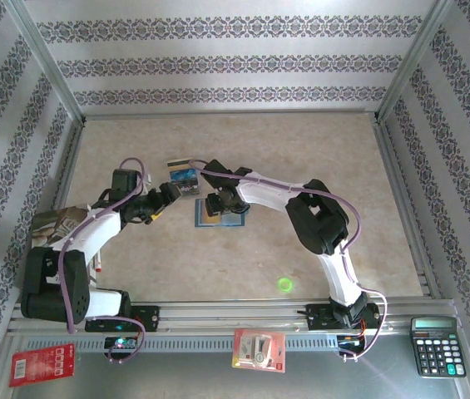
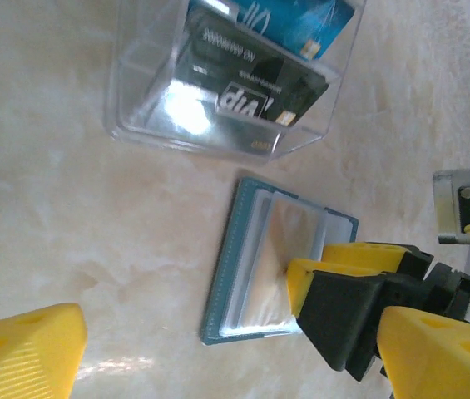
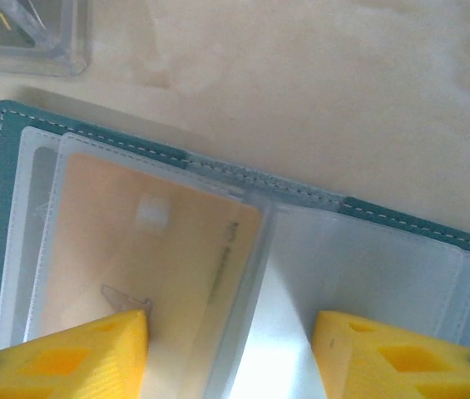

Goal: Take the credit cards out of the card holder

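Observation:
The slate-blue card holder [image 1: 231, 219] lies open on the table, its clear sleeves showing. A tan-gold credit card [image 3: 143, 249] sits inside the left sleeve of the card holder [image 3: 418, 223]. My right gripper [image 3: 230, 357] is open and pressed down on the holder, one finger on the tan card's sleeve and the other on the right panel. My left gripper [image 2: 235, 366] is open, hovering just left of the card holder [image 2: 222, 274]. A blue credit card [image 2: 289, 21] and a black one [image 2: 251, 83] lie in a clear plastic box [image 1: 183, 176].
A black calculator [image 1: 438, 345] and two red-and-white packets [image 1: 43, 364] [image 1: 258, 349] lie on the near metal ledge. A camouflage-patterned item [image 1: 56, 223] sits by the left arm. A green light spot [image 1: 284, 284] marks the table. Patterned walls enclose the work area.

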You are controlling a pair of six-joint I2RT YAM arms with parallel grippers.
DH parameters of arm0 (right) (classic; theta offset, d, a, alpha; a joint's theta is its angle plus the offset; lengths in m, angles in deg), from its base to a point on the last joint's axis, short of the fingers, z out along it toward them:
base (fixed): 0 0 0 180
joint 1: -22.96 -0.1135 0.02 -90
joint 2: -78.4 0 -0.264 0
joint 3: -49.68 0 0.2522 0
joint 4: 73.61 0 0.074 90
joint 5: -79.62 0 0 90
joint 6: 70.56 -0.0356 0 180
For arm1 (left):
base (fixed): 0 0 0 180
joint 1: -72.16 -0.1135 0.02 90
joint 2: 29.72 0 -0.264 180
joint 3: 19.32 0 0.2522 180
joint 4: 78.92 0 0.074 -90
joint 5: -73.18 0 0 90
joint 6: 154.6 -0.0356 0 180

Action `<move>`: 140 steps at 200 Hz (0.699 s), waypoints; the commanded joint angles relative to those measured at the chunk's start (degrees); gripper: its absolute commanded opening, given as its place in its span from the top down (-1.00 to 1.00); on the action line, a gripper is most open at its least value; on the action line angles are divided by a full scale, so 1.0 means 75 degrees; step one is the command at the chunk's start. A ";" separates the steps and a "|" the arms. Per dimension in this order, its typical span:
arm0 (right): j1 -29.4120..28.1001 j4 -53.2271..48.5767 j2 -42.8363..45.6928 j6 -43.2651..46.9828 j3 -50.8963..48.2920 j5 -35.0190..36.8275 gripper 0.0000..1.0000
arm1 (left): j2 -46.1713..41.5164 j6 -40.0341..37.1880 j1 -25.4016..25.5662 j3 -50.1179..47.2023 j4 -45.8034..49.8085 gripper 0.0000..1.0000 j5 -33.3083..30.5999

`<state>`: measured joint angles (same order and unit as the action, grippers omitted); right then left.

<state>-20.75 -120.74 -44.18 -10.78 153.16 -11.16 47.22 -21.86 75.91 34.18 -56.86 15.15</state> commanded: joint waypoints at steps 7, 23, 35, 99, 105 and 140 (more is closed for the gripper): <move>0.0122 -0.0189 -0.0155 -0.0082 -0.0480 -0.0496 -0.14 | 0.0271 0.0907 0.0486 -0.0254 -0.1248 -0.66 0.0309; 0.0167 -0.0150 -0.0090 -0.0091 -0.0609 -0.0564 -0.10 | 0.0442 0.1027 0.0776 -0.0176 -0.1348 -0.54 0.0253; 0.0203 -0.0075 -0.0020 -0.0119 -0.0736 -0.0579 -0.07 | 0.0573 0.1002 0.1021 -0.0081 -0.1284 -0.45 0.0022; 0.0278 -0.0164 -0.0058 -0.0108 -0.0777 -0.0197 0.04 | 0.1473 0.0839 0.1663 0.0357 -0.1362 0.08 -0.0295; 0.0276 -0.0298 -0.0129 -0.0066 -0.0690 -0.0117 0.06 | 0.1528 0.0873 0.1700 0.0349 -0.1413 0.11 -0.0320; 0.0264 -0.0488 -0.0335 0.0128 -0.0719 0.0252 0.17 | 0.1760 0.1007 0.1856 0.0352 -0.1727 0.22 -0.0576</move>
<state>-19.15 -117.83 -42.41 -10.56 149.70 -12.93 59.46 -15.43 88.81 35.34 -66.08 12.74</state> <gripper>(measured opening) 0.429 0.400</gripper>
